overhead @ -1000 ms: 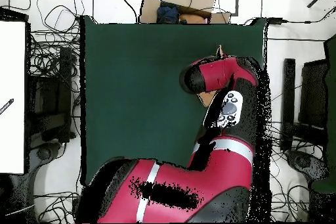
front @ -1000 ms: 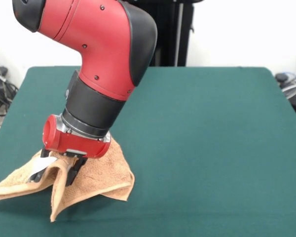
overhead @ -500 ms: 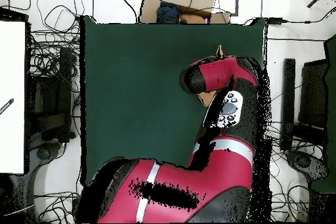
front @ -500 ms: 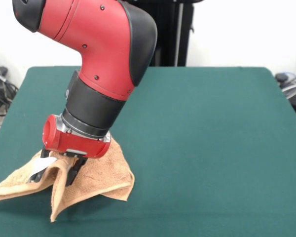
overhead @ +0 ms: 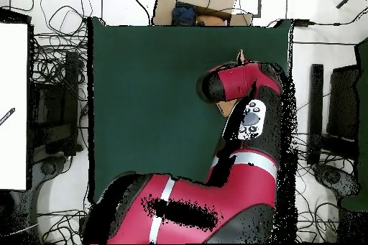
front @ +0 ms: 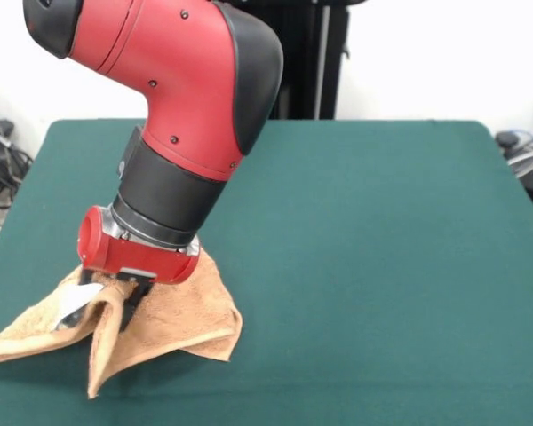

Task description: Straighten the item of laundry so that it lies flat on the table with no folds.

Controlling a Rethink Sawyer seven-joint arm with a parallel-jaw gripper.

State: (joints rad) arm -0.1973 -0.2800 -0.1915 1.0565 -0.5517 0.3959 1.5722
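The towel (front: 160, 315) sits near one corner of the table (front: 382, 266), in the front view at the lower left, close to the near edge. We see it bunched, not flat: a peak of cloth is drawn up under the arm, a narrow fold hangs down to a point toward the near edge, one wing spreads out to the left and a broader lobe lies to the right. A white tag (front: 75, 298) shows on the raised part. The terry looks soft and limp, so we expect it to sag wherever it is not held.

The end effector (front: 115, 302) is pressed into the peak and appears to have a ridge of the towel between its open fingers, though the cloth hides much of them. In the overhead view the arm (overhead: 241, 113) covers nearly all of the towel; only a small tan sliver (overhead: 241, 57) peeks out beside it.

From here we judge the main risks to be these:
- a thin pinch could slip out if the cloth is pulled sideways, leaving the fold as it is;
- lifting the peak higher could drag both wings inward and add creases;
- a pull toward the near edge could carry the towel off the table, as it lies close to that edge.
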